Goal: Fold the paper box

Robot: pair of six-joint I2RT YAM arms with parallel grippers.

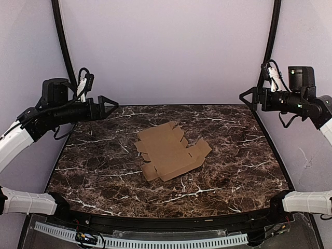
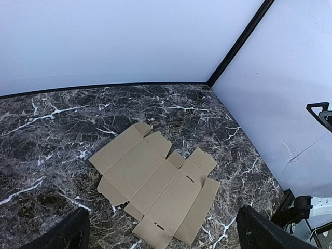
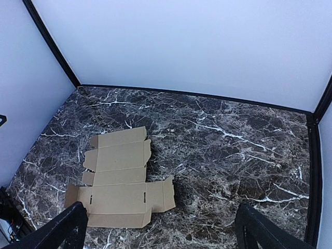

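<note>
The paper box [image 1: 170,151] is a flat brown die-cut cardboard sheet with tabs and flaps, lying unfolded in the middle of the dark marble table [image 1: 93,176]. It also shows in the left wrist view [image 2: 155,183] and the right wrist view [image 3: 118,179]. My left gripper [image 1: 110,106] hangs high over the table's far left, open and empty, well away from the sheet. My right gripper [image 1: 248,97] hangs high over the far right, open and empty. In each wrist view the black fingertips [image 2: 67,233] [image 3: 259,231] stand wide apart at the bottom corners.
White walls with black corner posts [image 1: 62,39] enclose the table at the back and sides. A perforated white strip [image 1: 155,243] runs along the near edge between the arm bases.
</note>
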